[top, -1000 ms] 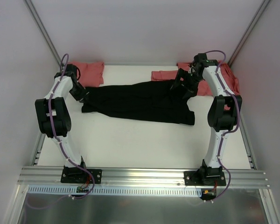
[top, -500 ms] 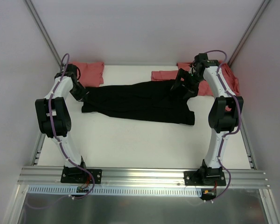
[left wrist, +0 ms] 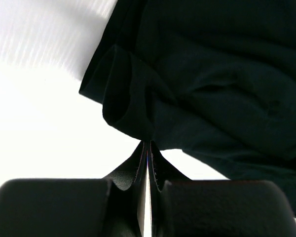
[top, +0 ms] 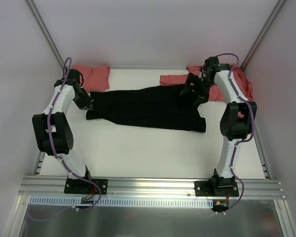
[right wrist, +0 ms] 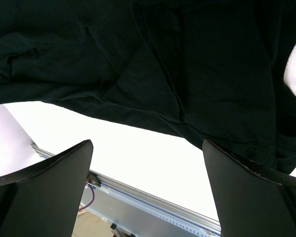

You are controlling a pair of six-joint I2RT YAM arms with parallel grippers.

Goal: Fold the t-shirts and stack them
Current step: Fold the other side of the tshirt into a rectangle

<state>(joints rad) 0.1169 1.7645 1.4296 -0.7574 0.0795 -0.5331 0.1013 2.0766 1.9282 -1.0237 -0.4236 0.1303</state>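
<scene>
At the left hand tips, the bite on the black shirt is shallow: cloth may slip out on a lift, or drag askew. Left hand: closed tight on an edge fold. Right hand: spread wide, empty, with the shirt beneath it on the bench.

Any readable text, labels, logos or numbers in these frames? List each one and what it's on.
None can be read in any view.
black t-shirt: no print or tag shows.
salmon-red t-shirts: plain, no marks.
small boards below the base rail: any marking is too small to read.
</scene>
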